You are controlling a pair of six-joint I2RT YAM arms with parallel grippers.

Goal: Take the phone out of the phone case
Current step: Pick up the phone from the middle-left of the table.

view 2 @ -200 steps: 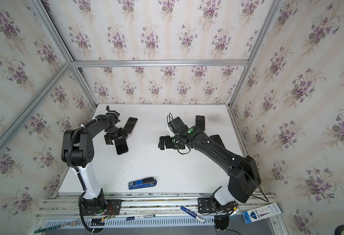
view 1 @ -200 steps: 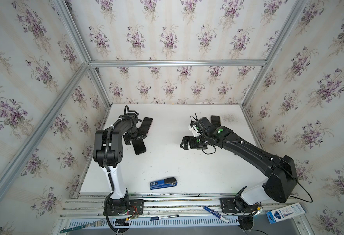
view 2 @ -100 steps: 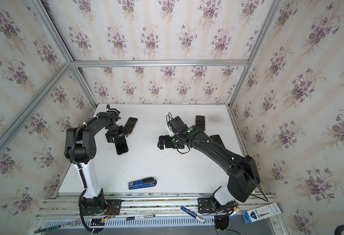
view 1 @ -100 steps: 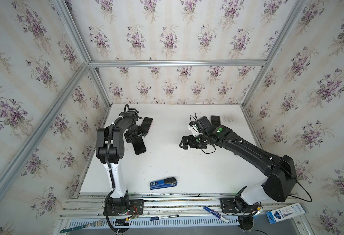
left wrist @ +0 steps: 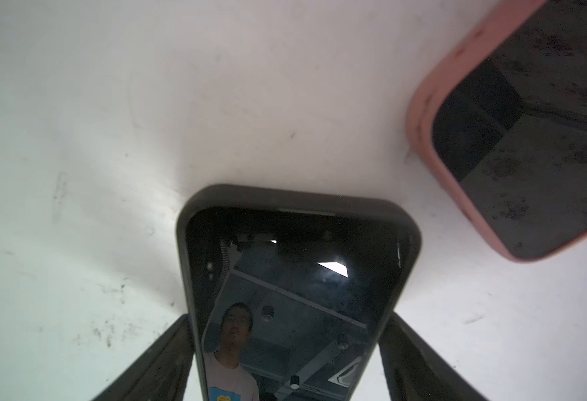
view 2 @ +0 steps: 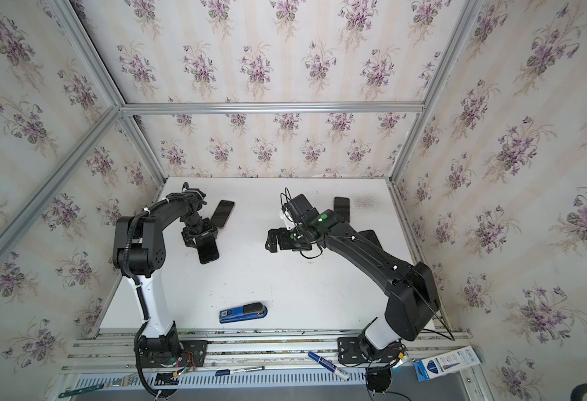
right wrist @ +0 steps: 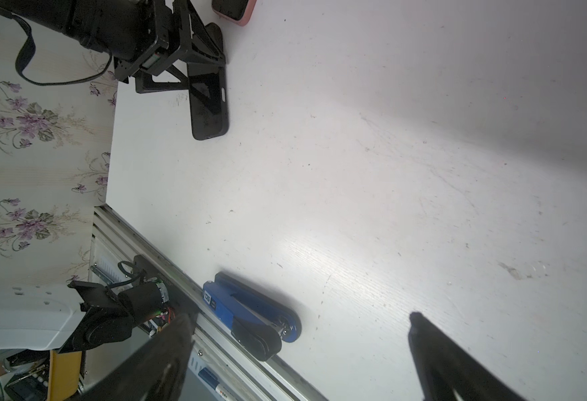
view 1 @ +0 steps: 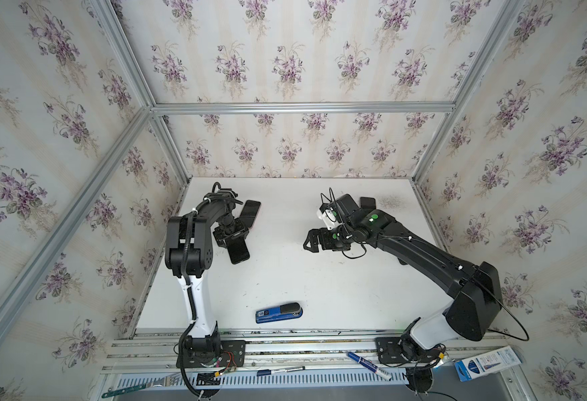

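The phone in its black phone case [view 1: 239,249] [view 2: 209,252] lies screen up on the left of the white table [view 1: 285,277]. My left gripper [view 1: 233,239] [view 2: 203,239] reaches over its far end. In the left wrist view the phone case [left wrist: 295,277] fills the space between the two fingers, and each fingertip [left wrist: 181,333] meets a long edge of the case. In the right wrist view the same case [right wrist: 208,107] shows under the left gripper. My right gripper [view 1: 308,239] [view 2: 271,239] [right wrist: 300,317] hovers open and empty over the table's middle, well apart from the phone.
A second phone in a pink case [view 1: 251,211] [left wrist: 528,139] lies just beyond the left gripper. A blue stapler [view 1: 278,312] [right wrist: 250,312] rests near the front edge. Another dark phone [view 2: 341,206] lies at the back right, behind the right arm.
The left arm's elbow has swung nearer the table and its jaws have narrowed onto the black phone case. The right arm has shifted a little to the left and back.
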